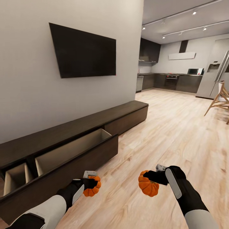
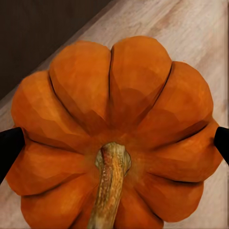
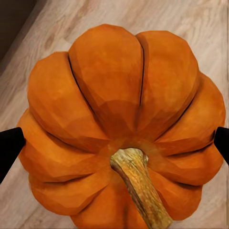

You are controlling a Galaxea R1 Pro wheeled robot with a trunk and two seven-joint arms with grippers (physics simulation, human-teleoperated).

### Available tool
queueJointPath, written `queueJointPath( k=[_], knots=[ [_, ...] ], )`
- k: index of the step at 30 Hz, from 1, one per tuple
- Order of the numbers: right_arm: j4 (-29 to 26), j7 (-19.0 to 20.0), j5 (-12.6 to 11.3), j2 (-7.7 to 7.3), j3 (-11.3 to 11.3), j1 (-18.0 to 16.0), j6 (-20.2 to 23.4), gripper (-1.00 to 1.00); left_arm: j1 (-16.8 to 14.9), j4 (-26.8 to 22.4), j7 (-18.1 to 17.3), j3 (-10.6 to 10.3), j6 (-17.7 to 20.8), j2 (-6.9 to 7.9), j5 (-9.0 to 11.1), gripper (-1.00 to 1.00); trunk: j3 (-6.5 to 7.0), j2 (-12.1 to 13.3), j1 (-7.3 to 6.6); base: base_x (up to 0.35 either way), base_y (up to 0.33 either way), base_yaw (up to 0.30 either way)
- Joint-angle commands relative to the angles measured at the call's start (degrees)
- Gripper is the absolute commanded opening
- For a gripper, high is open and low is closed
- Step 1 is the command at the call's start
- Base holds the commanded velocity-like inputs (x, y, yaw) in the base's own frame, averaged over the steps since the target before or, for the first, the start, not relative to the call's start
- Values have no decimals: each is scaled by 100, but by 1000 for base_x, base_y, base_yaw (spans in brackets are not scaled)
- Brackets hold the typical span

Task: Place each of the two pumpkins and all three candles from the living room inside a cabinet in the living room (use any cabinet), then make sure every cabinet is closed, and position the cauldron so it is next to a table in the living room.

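I hold one pumpkin in each hand above the wooden floor. My left gripper [image 1: 92, 184] is shut on a small orange pumpkin [image 1: 92, 187], which shows close up in the left wrist view [image 2: 114, 124] with black fingertips [image 2: 9, 148] at both sides. My right gripper [image 1: 152, 179] is shut on the other pumpkin [image 1: 148, 184], seen stem-first in the right wrist view [image 3: 119, 124]. The long low dark-brown cabinet [image 1: 76, 127] runs along the wall at left, with two drawers pulled open showing pale insides [image 1: 73, 148]. The candles and the cauldron are out of view.
A black TV [image 1: 84, 52] hangs on the wall above the cabinet. Light wood floor [image 1: 165, 133] stretches ahead to a dark kitchen [image 1: 171, 81] with a fridge [image 1: 216, 73]. A wooden chair [image 1: 221, 101] stands at the right edge.
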Motion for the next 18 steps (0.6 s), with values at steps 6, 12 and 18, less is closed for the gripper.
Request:
queueJointPath(
  k=[6, 12, 18],
  knots=[
    [-5, -40, -87, -1, -1, -3, 9, -100, -5, -7, 8, -37, 2, 1, 51, -100, -5, -3, 1, 248, -227, 29],
    [-5, -40, -65, -1, 5, -3, 8, -100, -5, -2, 9, -41, -1, -5, 50, -100, -5, -3, 1, 209, -254, 233],
    [-5, -40, -52, -1, 6, -3, 8, -100, -5, 1, 9, -43, -1, -5, 50, -100, -5, -3, 1, 190, -265, 285]
  ],
)
